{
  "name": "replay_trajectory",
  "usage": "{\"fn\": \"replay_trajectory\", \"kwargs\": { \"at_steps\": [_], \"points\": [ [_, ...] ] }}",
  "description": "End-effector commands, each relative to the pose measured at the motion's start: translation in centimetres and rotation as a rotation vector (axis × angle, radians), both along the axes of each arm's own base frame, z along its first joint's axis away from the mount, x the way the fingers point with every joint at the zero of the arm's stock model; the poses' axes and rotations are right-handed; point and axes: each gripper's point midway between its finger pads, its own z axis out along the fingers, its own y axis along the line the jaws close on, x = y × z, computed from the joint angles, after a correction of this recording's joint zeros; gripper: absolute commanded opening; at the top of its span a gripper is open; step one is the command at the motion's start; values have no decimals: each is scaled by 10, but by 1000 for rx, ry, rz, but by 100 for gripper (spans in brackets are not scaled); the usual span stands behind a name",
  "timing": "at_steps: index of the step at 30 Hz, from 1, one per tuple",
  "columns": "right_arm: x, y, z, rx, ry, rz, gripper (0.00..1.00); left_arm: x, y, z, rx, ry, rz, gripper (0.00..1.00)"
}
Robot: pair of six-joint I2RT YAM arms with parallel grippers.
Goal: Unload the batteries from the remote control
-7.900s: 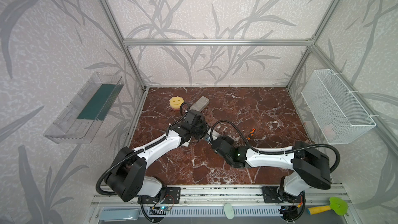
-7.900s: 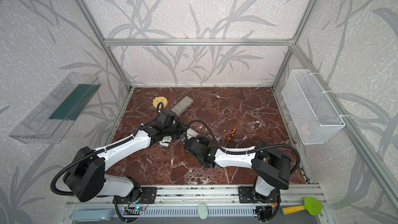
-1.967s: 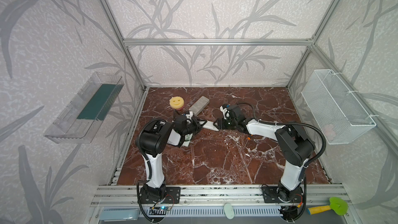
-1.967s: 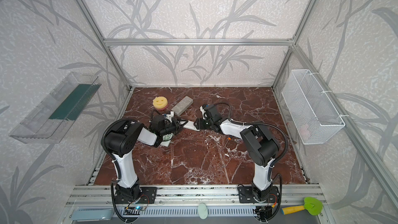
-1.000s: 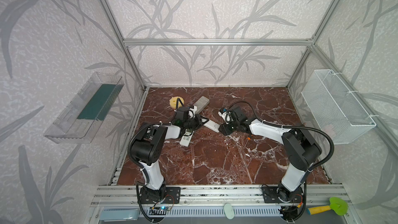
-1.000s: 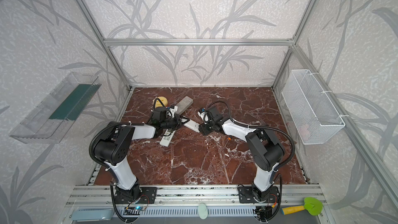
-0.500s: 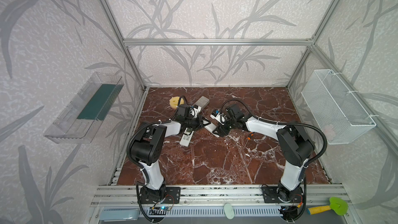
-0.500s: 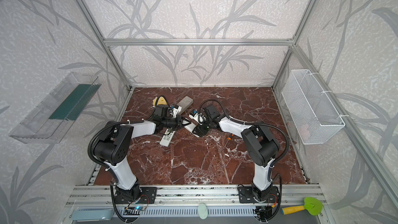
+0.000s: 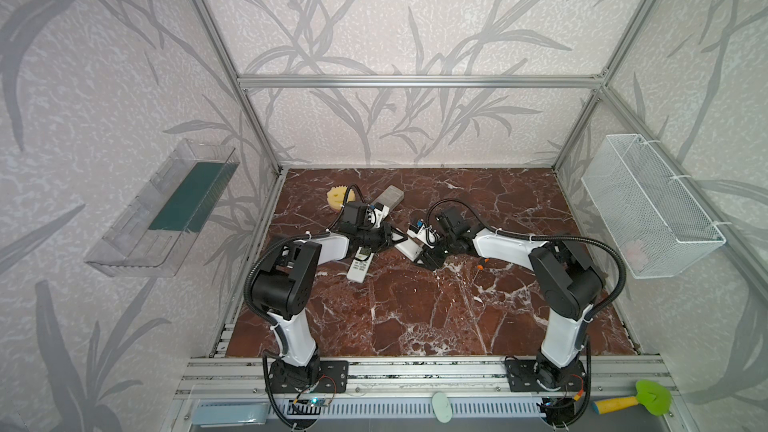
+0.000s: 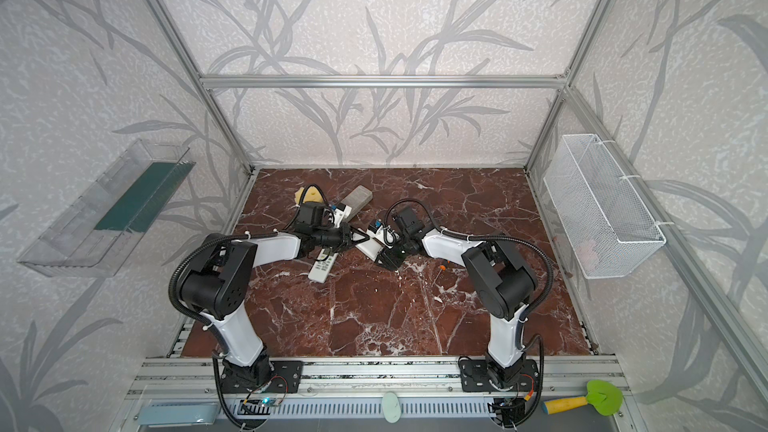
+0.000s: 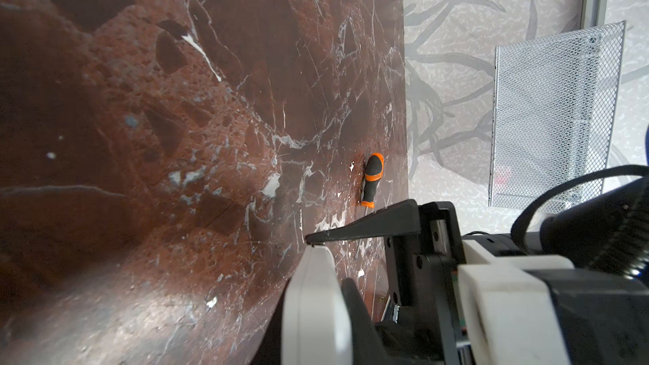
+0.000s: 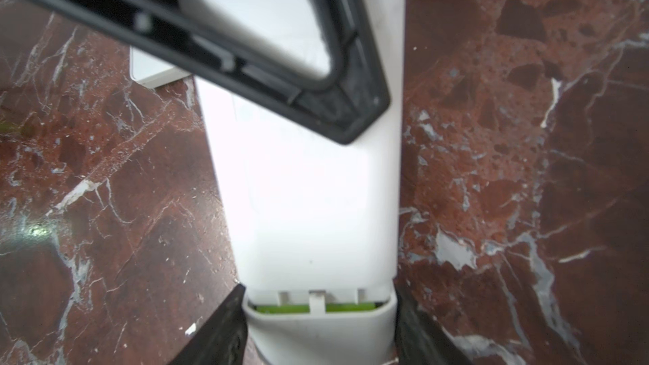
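A white remote control [image 9: 409,248] [image 10: 370,248] is held above the marble floor between my two grippers in both top views. My left gripper [image 9: 397,238] [image 11: 316,310] is shut on one end of it. My right gripper [image 9: 424,253] [image 12: 319,296] is closing across the other end, one jaw on each side of the remote control [image 12: 309,187]. Right between those jaws, a narrow gap at the cover's edge shows the lime-green batteries [image 12: 281,308] inside. The left gripper's black finger [image 12: 210,47] lies over the remote's far part.
A second white remote [image 9: 359,270] lies under the left arm. A grey remote [image 9: 388,197] and a yellow sponge [image 9: 336,197] sit behind it. An orange screwdriver [image 9: 480,265] [image 11: 372,180] lies right of the grippers. A wire basket [image 9: 648,205] hangs on the right wall and a clear tray [image 9: 166,209] on the left.
My right gripper has moved down and across and is closing on the remote's end. The left gripper keeps its hold and has moved down and across too.
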Motion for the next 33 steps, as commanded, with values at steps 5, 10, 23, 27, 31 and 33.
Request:
{"fn": "replay_trajectory", "kwargs": {
  "at_steps": [5, 10, 23, 27, 31, 33],
  "points": [
    [-2, -8, 10, -35, -39, -11, 53, 5, 0, 22, -21, -67, -24, 0],
    [-3, -10, 18, -39, -52, -3, 52, 5, 3, 14, 13, -64, -24, 0],
    [4, -34, 32, 31, -3, -79, 59, 5, 9, -9, 33, -29, -20, 0],
    [6, -35, 32, 33, -2, -94, 60, 9, 9, -10, 25, -28, -12, 0],
    [13, -37, 29, 26, -3, -132, 60, 13, 11, -13, 23, -28, 2, 0],
    [22, -41, 26, 3, -10, -191, 60, 14, 11, -13, 19, -29, 3, 0]
  ]
}}
